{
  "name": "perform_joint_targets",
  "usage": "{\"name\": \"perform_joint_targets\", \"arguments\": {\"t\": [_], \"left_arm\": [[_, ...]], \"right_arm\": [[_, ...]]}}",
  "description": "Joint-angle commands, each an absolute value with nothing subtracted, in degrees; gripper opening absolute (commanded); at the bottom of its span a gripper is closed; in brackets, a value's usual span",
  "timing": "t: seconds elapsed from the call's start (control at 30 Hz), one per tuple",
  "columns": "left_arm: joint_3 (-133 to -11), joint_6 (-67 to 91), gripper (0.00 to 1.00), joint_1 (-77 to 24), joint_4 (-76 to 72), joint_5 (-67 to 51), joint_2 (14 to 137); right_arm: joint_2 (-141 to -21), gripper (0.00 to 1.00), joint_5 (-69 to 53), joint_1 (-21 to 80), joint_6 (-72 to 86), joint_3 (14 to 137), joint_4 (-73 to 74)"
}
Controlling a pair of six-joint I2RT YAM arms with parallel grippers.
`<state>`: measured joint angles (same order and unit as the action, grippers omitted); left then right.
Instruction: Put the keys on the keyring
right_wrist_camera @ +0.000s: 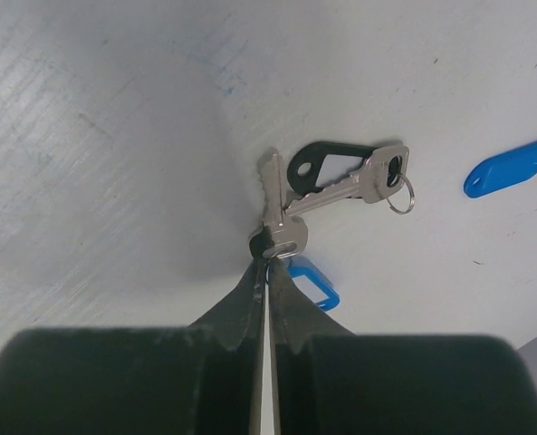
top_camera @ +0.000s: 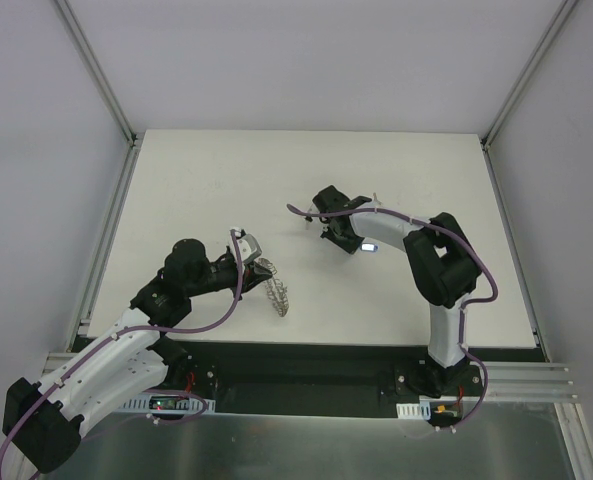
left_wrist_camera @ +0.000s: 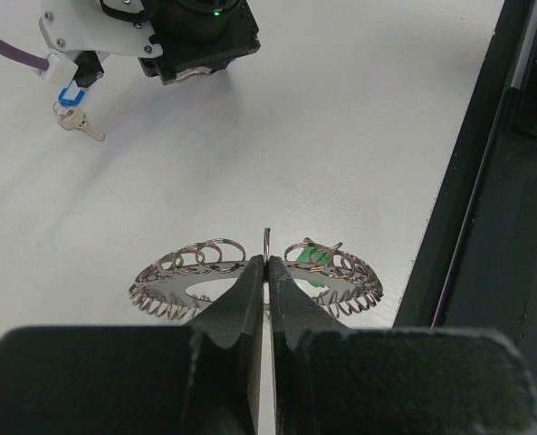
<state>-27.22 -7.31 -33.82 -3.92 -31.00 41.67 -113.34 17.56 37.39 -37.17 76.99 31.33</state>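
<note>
- L gripper [left_wrist_camera: 266, 265]: black fingers pressed together, pinching the near rim of the large flat grey metal keyring w/ coiled, toothed-looking edge [left_wrist_camera: 173, 283].
- In the L wrist view the keyring spreads out to 9 and 3 o'clock of the fingertips. A small green spot [left_wrist_camera: 315, 274] shows inside it at approx 2 o'clock of them.
- Top view: keyring [top_camera: 278, 290] is at 7 o'clock of the centre of the white table [top_camera: 396, 180], at the tip of the L arm. It looks narrow from above, so it's tilted. Can't tell if its low end touches the table.
- R gripper [right_wrist_camera: 266, 263]: fingers pressed together, pinching the head end of a small silver metal key w/ bright blue oval plastic tag [right_wrist_camera: 284, 234].
- The blade of this blue-tag key points to 12 o'clock, and its tag sticks out at 4 o'clock, just beside the fingertips. Can't tell if it's clear of the table.
- A 2nd silver key w/ dark grey tag [right_wrist_camera: 350, 186] lies at 1 o'clock of the R fingertips. This dark-tag key's blade crosses the blue-tag key, touching it, w/ a small split ring [right_wrist_camera: 400, 196] at its head.
- Another blue oval tag [right_wrist_camera: 508, 168] is at 2 o'clock near the frame edge, well apart from the pinched key.
- In the L wrist view the R gripper is at 11 o'clock, w/ the blue tag and key under it, well apart from the keyring.
</note>
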Motion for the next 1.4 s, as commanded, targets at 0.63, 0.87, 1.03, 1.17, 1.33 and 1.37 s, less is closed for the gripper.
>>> {"name": "perform_joint_targets", "arguments": {"t": [0.63, 0.87, 1.03, 1.17, 1.33, 1.37], "left_arm": [[-28.48, -7.56, 0.00, -34.98, -6.33, -29.71, 34.63], [-28.48, -7.56, 0.00, -34.98, -6.24, -28.92, 34.54], [-28.48, -7.56, 0.00, -34.98, -6.15, -28.83, 34.63], [-28.39, -7.56, 0.00, -34.98, -5.98, -28.39, 33.93], [-28.39, -7.65, 0.00, -34.98, -5.98, -28.21, 33.40], [-28.39, -7.56, 0.00, -34.98, -5.98, -28.21, 33.14]], "right_arm": [[-87.45, 0.01, -3.16, 38.93, -23.12, 57.57, 5.20], [-90.88, 0.01, -2.99, 41.39, -18.02, 51.87, -16.23], [-94.48, 0.01, 5.33, 47.01, -18.72, 46.25, -31.01], [-95.54, 0.01, 10.54, 49.74, -16.00, 40.18, -38.22], [-95.01, 0.01, 20.36, 54.40, -11.61, 33.14, -45.35], [-94.31, 0.01, 21.43, 55.01, -11.08, 31.74, -45.70]]}}
